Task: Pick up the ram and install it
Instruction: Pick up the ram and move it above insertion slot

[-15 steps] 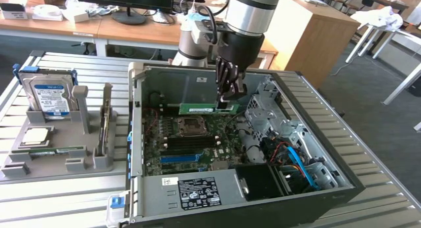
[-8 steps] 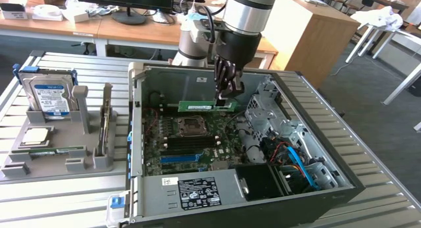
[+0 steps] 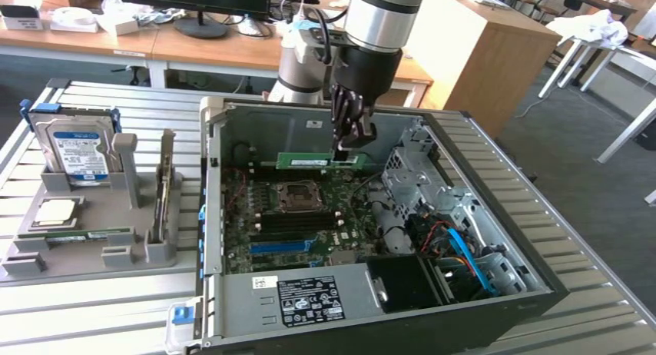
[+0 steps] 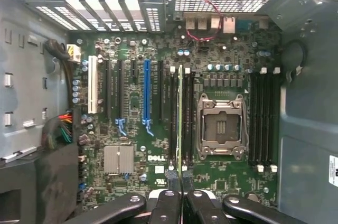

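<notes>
My gripper point(image 3: 351, 150) is nearly closed, its fingers point(image 4: 170, 183) pinching the ram point(image 3: 306, 162) by the end toward the exterior view's right, inside the open case point(image 3: 307, 113). I hold the stick level and on edge over the motherboard point(image 3: 297, 220). In the wrist view the ram point(image 4: 180, 113) shows edge-on as a thin green line along the black slots just beside the CPU socket point(image 4: 222, 126); I cannot tell whether it touches a slot.
</notes>
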### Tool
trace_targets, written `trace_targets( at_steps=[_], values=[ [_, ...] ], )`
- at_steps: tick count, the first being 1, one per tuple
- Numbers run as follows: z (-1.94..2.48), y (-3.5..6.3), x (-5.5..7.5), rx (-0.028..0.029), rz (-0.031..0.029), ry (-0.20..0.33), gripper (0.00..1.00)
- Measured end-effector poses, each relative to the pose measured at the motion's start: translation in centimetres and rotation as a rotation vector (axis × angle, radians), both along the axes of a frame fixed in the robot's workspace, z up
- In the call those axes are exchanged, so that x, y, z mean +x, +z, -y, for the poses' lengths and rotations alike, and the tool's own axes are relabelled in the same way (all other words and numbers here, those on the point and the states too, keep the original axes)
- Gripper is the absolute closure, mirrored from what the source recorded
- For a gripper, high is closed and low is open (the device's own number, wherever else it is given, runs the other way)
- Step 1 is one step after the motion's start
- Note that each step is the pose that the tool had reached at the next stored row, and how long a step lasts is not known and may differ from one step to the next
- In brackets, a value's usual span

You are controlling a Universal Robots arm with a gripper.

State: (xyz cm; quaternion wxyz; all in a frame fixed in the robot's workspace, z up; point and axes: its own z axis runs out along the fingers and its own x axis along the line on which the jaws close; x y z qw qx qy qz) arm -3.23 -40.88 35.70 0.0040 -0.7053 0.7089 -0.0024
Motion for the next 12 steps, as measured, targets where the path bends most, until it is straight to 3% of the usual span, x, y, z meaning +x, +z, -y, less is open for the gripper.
trace_targets(
  at_steps=[12],
  values=[
    [-0.06,-0.69,-0.13,0.0014,0.0023,0.0,0.88]
  ],
)
